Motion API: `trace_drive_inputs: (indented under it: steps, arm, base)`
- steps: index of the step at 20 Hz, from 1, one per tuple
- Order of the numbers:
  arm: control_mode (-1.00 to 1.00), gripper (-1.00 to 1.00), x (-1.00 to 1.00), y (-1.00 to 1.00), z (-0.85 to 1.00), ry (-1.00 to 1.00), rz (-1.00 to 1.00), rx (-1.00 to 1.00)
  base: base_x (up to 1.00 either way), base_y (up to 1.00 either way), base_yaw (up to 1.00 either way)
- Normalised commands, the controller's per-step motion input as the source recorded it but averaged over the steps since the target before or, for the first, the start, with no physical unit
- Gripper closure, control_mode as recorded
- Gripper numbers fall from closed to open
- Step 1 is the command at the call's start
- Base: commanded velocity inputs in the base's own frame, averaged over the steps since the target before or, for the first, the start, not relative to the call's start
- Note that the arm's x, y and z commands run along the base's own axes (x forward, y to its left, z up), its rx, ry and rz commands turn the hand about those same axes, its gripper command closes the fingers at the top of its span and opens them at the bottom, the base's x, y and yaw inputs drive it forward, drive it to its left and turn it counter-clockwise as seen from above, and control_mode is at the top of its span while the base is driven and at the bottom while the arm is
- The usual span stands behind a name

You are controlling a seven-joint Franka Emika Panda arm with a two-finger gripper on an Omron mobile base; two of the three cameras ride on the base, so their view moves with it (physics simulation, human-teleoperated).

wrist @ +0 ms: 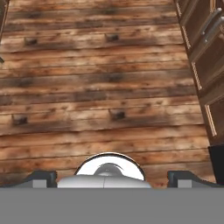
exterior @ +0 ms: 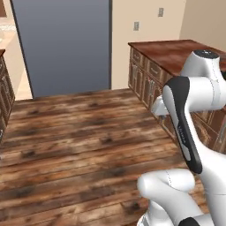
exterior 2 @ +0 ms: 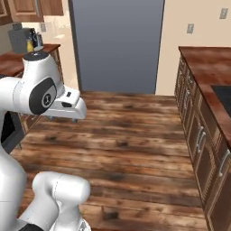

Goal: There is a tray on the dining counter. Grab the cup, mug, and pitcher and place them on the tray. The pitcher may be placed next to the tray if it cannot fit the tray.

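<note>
My gripper (wrist: 111, 177) hangs wide apart and empty over the plank floor (wrist: 100, 87). Cup, mug, pitcher and tray aren't in sight, so I can't place them. Risk: driving on, I clip the cabinet drawers (exterior 2: 198, 135) just right.

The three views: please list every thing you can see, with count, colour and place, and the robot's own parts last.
Floor: one, brown wood planks, across the middle.
Door panel: one, grey-blue, far wall.
Counter: one, reddish-brown top over dark cabinets, right side.
Wall outlets: two, grey, beige wall above that counter.
Coffee machine: one, grey, far left counter.
Arm: one, white with dark joints.
Hand: one, open, holding nothing, dark fingertips over the floor.
</note>
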Motion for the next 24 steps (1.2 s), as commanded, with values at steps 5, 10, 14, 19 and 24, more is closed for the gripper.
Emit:
trace_drive_inputs:
  steps: [5,10,14,19,24]
  arm:
    - [1.00,-1.00,0.00,0.00,0.00,0.00,0.00,0.00]
    - [1.00,-1.00,0.00,0.00,0.00,0.00,0.00,0.00]
    - [1.00,-1.00,0.00,0.00,0.00,0.00,0.00,0.00]
    - [1.00,-1.00,0.00,0.00,0.00,0.00,0.00,0.00]
    - [1.00,-1.00,0.00,0.00,0.00,0.00,0.00,0.00]
  base:
    - [1.00,-0.21,0.08]
    - [1.00,-0.13,0.11]
    - [1.00,-0.23,0.17]
    - [1.00,-0.36,0.23]
    - [1.00,-0.49,0.32]
